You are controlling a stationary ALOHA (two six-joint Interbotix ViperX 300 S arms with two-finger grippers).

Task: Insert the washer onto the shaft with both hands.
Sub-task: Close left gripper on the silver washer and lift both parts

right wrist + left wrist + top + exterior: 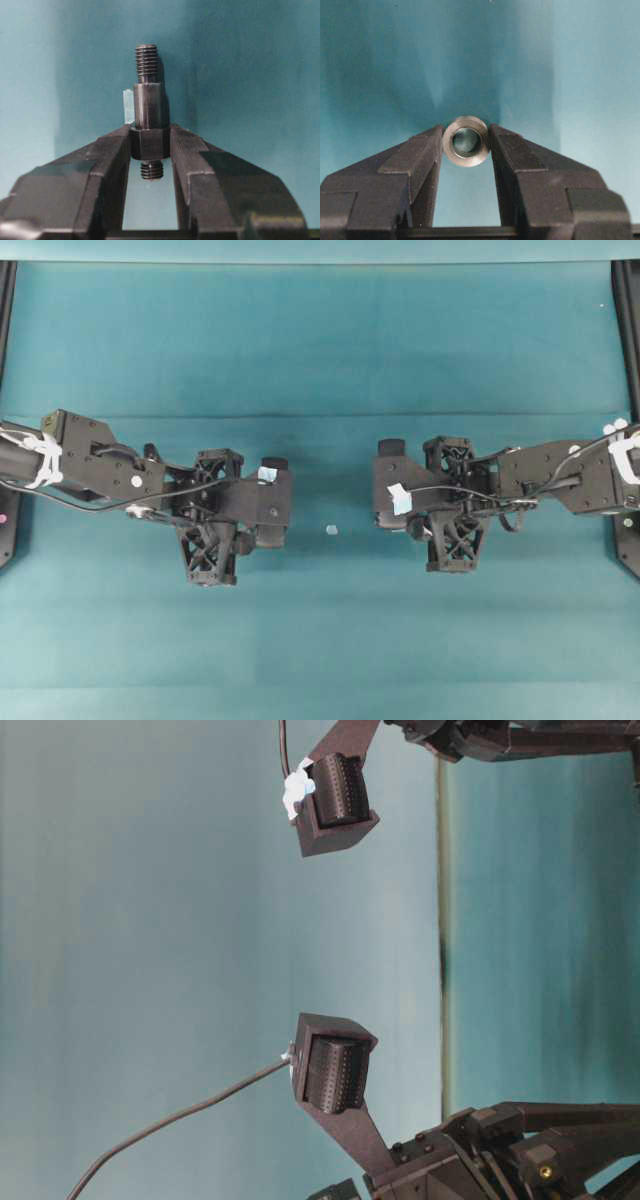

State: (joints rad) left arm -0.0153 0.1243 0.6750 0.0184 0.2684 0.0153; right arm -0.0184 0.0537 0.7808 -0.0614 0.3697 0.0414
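Note:
In the left wrist view the washer (466, 159), a thick silvery ring with a dark hole, sits pinched at its sides between the tips of my left gripper (466, 127), which is shut on it. In the right wrist view the shaft (149, 105) stands upright, a dark stepped rod threaded at both ends. My right gripper (150, 127) is shut on its hexagonal collar. Overhead, the left gripper (213, 512) and right gripper (452, 502) point down at the cloth, well apart. Their bodies hide both parts.
A teal cloth (320, 640) covers the table. A tiny pale fleck (331, 530) lies on it between the two arms and a separate pale strip shows behind the shaft. Dark frame posts (627, 330) stand at the side edges.

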